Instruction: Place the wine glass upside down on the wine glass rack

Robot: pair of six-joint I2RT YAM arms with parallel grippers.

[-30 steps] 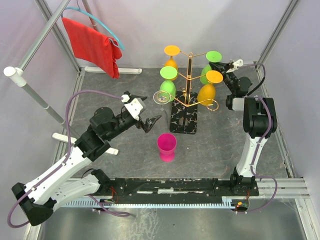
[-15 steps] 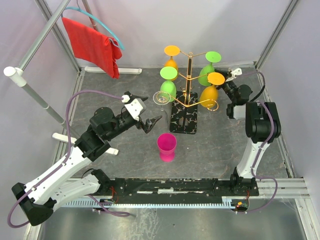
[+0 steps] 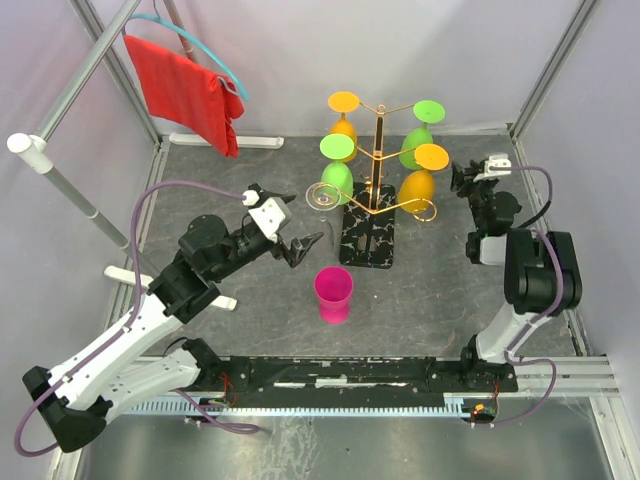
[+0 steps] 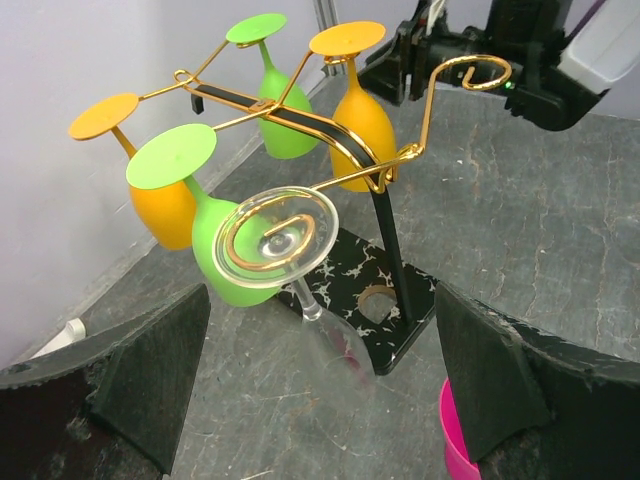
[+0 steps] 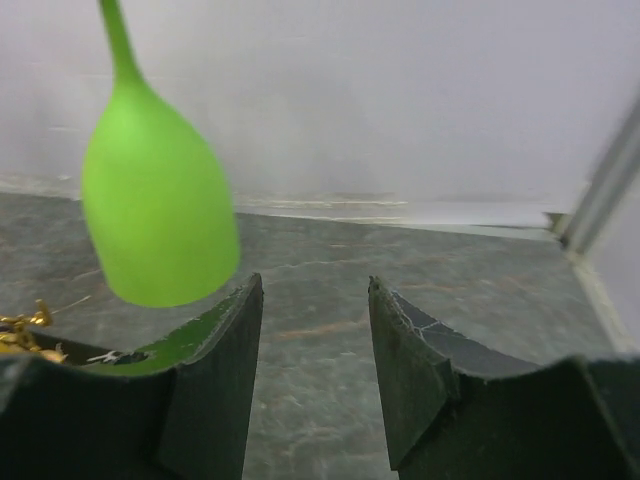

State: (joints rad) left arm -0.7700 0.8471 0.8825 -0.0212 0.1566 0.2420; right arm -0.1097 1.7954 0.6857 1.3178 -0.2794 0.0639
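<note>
Left gripper (image 3: 303,247) and right gripper (image 5: 313,320) gape empty; wine glass (image 4: 335,355) hangs stem-up at the wine glass rack (image 3: 368,240)'s left edge, facing the left one

table (image 3: 420,290): grey | standing on it: wine glass rack (image 3: 368,238); pink cup (image 3: 333,292), upright

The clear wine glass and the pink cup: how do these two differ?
The clear wine glass is see-through; the pink cup is solid-coloured. The glass has a thin stem and a flat foot; the cup has neither. The glass hangs upside down from a spiral arm of the wine glass rack; the cup stands open end up on the table, in front of the rack. Both are drinking vessels.
</note>
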